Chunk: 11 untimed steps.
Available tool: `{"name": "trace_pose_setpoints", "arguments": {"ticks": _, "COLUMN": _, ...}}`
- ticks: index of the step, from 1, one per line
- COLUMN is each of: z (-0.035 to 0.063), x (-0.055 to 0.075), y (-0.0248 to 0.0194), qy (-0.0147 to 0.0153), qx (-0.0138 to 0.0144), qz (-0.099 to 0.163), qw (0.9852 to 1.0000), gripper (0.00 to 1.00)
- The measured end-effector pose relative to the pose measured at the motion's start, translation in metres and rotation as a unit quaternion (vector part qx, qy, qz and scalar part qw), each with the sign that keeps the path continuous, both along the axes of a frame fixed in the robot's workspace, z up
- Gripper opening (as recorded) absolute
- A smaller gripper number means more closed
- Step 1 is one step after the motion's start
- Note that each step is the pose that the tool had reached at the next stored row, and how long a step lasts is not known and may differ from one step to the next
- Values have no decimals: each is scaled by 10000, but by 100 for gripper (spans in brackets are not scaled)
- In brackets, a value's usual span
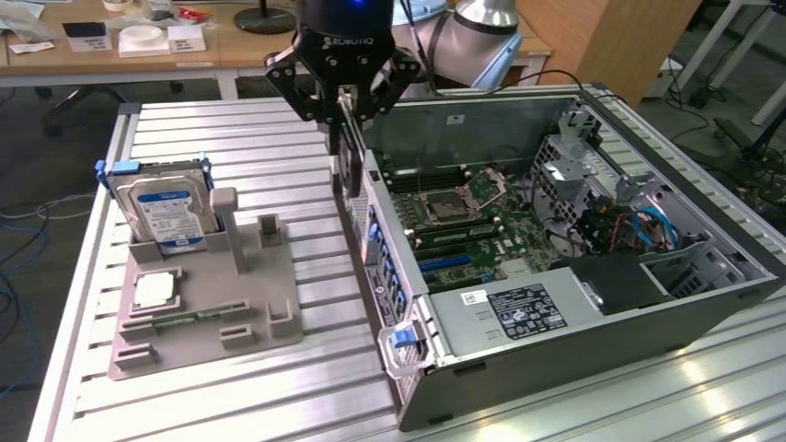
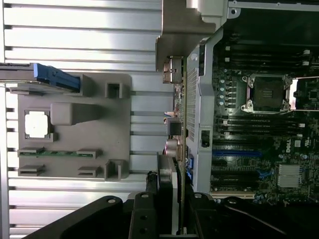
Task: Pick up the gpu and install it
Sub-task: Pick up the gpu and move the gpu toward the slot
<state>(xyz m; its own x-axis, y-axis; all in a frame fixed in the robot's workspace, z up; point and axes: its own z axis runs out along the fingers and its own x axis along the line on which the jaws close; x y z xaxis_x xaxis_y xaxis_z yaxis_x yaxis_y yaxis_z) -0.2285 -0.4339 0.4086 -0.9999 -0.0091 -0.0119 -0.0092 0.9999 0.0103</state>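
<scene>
The gpu point(image 1: 352, 166) is a thin dark card hanging upright on its edge, and my gripper point(image 1: 348, 118) is shut on its top. It hovers just above the rear wall of the open computer case point(image 1: 577, 304), at the edge nearest the grey fixture. In the wrist view the gpu point(image 2: 178, 114) appears edge-on, its silvery bracket point(image 2: 172, 30) at the far end, lined up along the case's rear wall. The gripper point(image 2: 172, 211) clamps it between dark fingers point(image 2: 144, 209). Blue and black expansion slots point(image 2: 237, 153) lie on the motherboard beside the card.
A grey fixture point(image 1: 234, 304) on the slatted aluminium table point(image 1: 246, 138) holds a blue-framed hard drive point(image 1: 166, 210), a CPU chip point(image 1: 154, 290) and a green memory stick point(image 2: 55, 152). Inside the case are the CPU socket point(image 1: 445, 204), the power supply point(image 1: 516, 311) and cables point(image 1: 632, 230).
</scene>
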Motion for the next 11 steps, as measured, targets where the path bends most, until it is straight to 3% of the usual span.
{"name": "trace_pose_setpoints", "arguments": {"ticks": 11, "z": -1, "x": 276, "y": 0, "qy": 0, "qx": 0, "qz": 0, "qw": 10000, "gripper": 28}}
